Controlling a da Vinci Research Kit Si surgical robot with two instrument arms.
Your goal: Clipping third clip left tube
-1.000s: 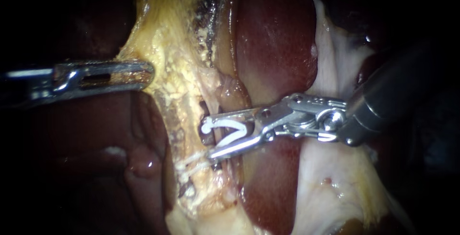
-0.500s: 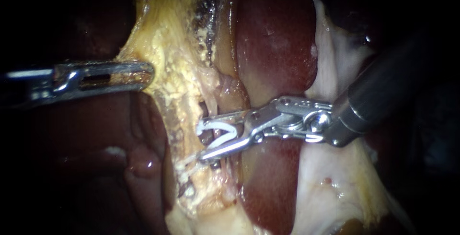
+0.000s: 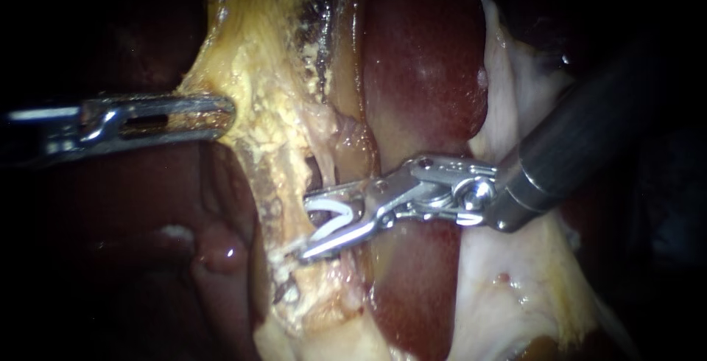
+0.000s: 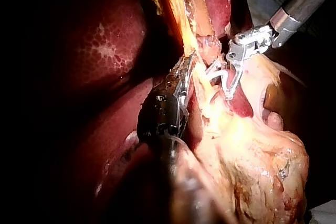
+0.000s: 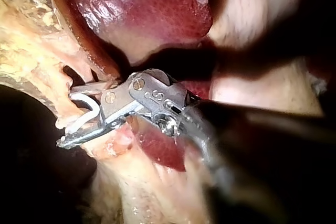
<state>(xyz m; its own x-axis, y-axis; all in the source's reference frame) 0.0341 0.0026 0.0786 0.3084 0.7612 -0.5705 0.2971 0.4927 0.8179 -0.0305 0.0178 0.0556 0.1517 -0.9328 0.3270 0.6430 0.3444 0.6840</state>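
Clip (image 3: 333, 211) open within right instrument (image 3: 305, 226)

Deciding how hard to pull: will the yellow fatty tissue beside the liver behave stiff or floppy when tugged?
Probably floppy and stretchy: the yellow tissue draws into a point where the left tool grips it. Likely friable too: its surface looks granular and ragged, with holes near the white clip in the right tool. Its wet sheen suggests slipperiness.
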